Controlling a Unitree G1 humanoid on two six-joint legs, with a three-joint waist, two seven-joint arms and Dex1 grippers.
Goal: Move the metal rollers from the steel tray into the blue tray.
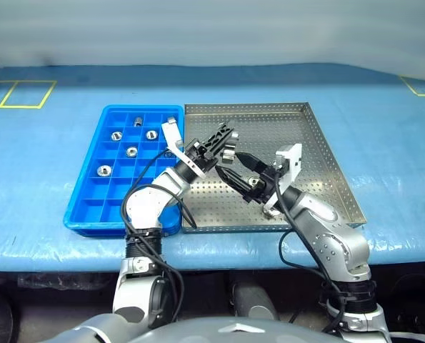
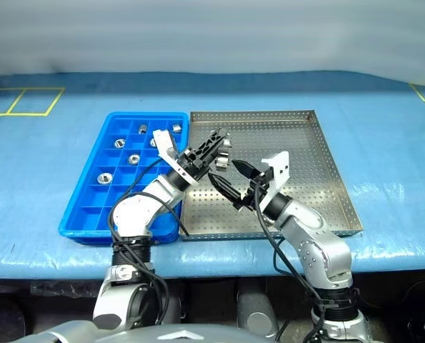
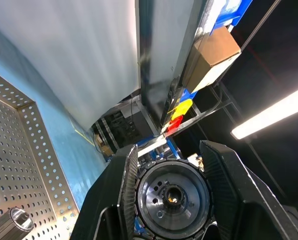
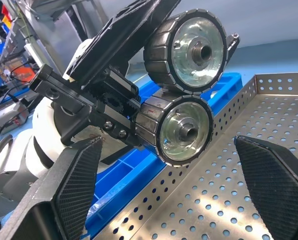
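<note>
We held two metal rollers (image 4: 189, 80) pinched in our left gripper (image 1: 223, 139), raised over the steel tray (image 1: 319, 168), probably for carrying to the blue tray (image 1: 91, 207) beside it. Our right gripper (image 1: 235, 168) hung just below them, fingers spread and empty. Each roller was a ribbed cylinder with a shiny face and central hole.

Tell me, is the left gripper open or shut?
Shut: the left gripper clamps two metal rollers stacked between its jaws, above the steel tray.
</note>
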